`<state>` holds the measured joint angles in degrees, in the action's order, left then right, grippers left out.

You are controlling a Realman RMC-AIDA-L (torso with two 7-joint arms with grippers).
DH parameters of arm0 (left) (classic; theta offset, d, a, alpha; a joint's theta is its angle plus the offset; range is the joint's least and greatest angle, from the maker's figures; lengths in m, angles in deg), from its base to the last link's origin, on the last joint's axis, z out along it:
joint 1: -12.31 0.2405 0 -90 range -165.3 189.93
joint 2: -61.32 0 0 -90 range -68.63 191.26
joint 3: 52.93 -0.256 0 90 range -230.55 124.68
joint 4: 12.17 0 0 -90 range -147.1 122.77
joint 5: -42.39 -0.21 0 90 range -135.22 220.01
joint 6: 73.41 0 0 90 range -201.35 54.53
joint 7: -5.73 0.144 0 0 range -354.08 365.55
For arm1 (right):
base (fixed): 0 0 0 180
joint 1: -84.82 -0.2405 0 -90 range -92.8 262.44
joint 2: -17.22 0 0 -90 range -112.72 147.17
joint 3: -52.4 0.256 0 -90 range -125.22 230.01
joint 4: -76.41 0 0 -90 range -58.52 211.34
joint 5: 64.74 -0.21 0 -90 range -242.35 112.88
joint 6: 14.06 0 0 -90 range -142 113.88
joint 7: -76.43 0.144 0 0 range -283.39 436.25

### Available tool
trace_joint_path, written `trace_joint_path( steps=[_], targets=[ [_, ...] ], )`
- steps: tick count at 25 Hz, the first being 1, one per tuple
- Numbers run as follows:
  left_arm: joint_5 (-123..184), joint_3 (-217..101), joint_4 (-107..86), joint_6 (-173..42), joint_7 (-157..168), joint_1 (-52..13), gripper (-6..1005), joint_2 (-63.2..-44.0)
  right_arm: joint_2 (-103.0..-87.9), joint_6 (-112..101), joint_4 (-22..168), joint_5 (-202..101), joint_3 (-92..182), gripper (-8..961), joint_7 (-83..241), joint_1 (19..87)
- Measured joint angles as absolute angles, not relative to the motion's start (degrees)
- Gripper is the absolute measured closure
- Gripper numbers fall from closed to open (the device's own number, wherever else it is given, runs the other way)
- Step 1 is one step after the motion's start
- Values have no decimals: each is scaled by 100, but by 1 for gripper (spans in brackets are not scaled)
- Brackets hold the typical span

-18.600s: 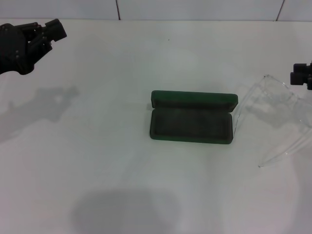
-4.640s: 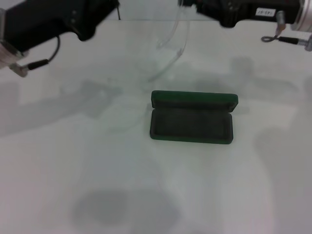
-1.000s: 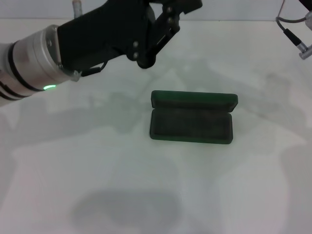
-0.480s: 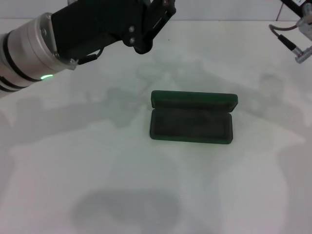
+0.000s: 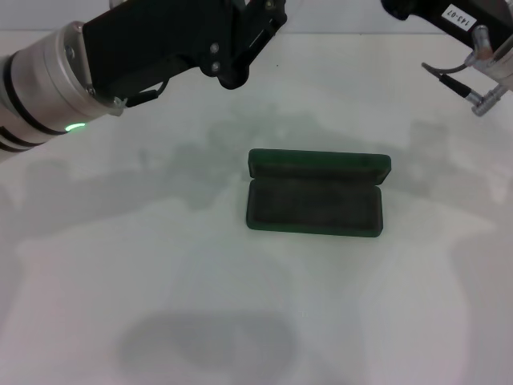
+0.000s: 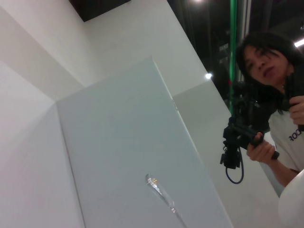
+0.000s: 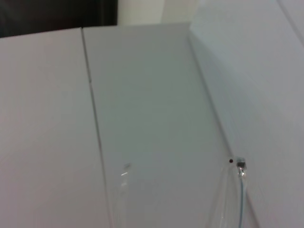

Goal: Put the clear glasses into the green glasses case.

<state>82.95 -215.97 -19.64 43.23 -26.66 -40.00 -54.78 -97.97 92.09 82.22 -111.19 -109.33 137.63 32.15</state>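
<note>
The green glasses case [image 5: 316, 200] lies open in the middle of the white table [image 5: 160, 281], lid up at the back, its dark lining bare. The clear glasses are out of the head view. A thin clear temple tip [image 6: 160, 194] of them shows in the left wrist view, and two clear temple arms [image 7: 240, 190] show in the right wrist view against white wall panels. My left gripper [image 5: 240, 40] is raised high behind and left of the case, cut off by the frame's top edge. My right gripper [image 5: 405, 8] is raised at the top right, also cut off.
Both arms cast shadows on the table around the case. A cable and plug [image 5: 473, 84] hang from the right wrist. In the left wrist view a person holding a camera [image 6: 266, 95] stands beyond the white panels.
Over the last half second the right arm has come further into the top right of the head view, moving left. The left arm has barely shifted. The case has not moved.
</note>
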Motion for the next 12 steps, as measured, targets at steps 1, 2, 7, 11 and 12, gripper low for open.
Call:
trace_joint_path(
  steps=[1, 2, 7, 11, 12],
  targets=[
    [8295, -21597, -1964, 4323, -2667, -3992, 929, -5478, -9794, 9226, 8224, -11051, -10933, 898, 13761, 3198],
    [8295, -21597, -1964, 4322, -2668, -3987, 929, -5478, -9790, 9240, 8227, -10971, -10932, 898, 13760, 3177],
    [8278, -21597, -1964, 4321, -2674, -3970, 928, -5478, -9783, 9293, 8230, -10640, -10932, 898, 13712, 3082],
    [8270, -21597, -1963, 4321, -2678, -3953, 927, -5481, -9792, 9334, 8230, -10534, -10914, 898, 13628, 3061],
    [8270, -21597, -1963, 4321, -2678, -3938, 927, -5481, -9794, 9336, 8230, -10561, -10903, 897, 13610, 3082]
  ],
)
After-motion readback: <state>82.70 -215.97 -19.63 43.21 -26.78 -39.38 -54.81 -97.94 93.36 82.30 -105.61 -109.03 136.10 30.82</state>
